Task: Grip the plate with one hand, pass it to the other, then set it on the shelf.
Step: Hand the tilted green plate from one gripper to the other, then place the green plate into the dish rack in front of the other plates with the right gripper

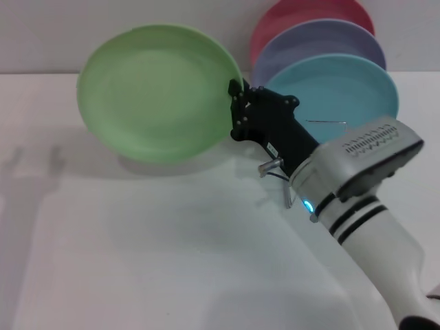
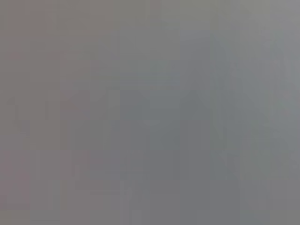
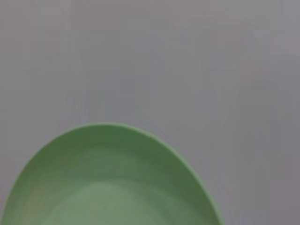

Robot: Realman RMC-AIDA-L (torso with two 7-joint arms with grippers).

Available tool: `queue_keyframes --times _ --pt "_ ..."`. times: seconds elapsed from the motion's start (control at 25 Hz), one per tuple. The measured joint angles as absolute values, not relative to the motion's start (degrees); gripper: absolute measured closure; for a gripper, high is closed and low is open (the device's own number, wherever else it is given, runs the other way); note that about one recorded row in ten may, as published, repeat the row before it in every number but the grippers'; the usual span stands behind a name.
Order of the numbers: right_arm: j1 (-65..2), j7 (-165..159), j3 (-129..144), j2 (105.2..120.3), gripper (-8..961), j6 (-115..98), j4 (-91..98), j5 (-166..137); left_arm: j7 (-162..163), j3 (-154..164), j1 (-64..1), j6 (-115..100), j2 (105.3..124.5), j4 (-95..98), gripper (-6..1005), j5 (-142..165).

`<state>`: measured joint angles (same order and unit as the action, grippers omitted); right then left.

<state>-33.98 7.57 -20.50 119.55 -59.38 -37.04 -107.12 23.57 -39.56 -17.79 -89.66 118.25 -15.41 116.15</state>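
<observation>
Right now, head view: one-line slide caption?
Right gripper holds green plate by its rim, lifted and tilted above white table.

The left wrist view is a featureless grey blur; nothing in it can be made out. In the right wrist view the green plate [image 3: 110, 187] is cut off at six o'clock, so only its upper arc shows. In the head view the right gripper [image 1: 237, 96] meets that plate's rim at three o'clock, its fingertips visible in front of the rim. The wire rack [image 1: 326, 123] is mostly hidden by the arm, and the pink plate [image 1: 295, 17] is cut off at twelve o'clock.
</observation>
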Motion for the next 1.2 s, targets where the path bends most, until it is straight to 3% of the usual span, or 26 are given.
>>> queue_keyframes --times 0.52,0.84,0.96,1.0,1.2 --pt "-19.28 7.62 -22.88 118.37 923 -77.51 -40.09 -118.42 25.46 -42.81 -17.59 -89.7 118.21 -13.94 282 116.38" --pt "-13.87 6.93 -25.05 115.87 924 -85.02 -38.61 -119.22 25.59 -42.44 -17.21 -88.85 118.14 -13.72 283 120.39" --pt "-13.32 4.67 -25.07 114.09 924 -85.71 -38.07 -120.37 25.16 -42.44 -17.17 -88.58 118.45 -13.9 283 120.43" --pt "-13.27 2.19 -25.12 112.87 925 -85.97 -37.09 -121.45 25.06 -42.42 -16.98 -88.33 118.6 -14.18 283 120.43" --pt "-14.02 -1.25 -25.53 112.24 925 -87.53 -31.61 -122.58 25.39 -42.15 -16.27 -87.86 118.66 -14.74 283 120.41"
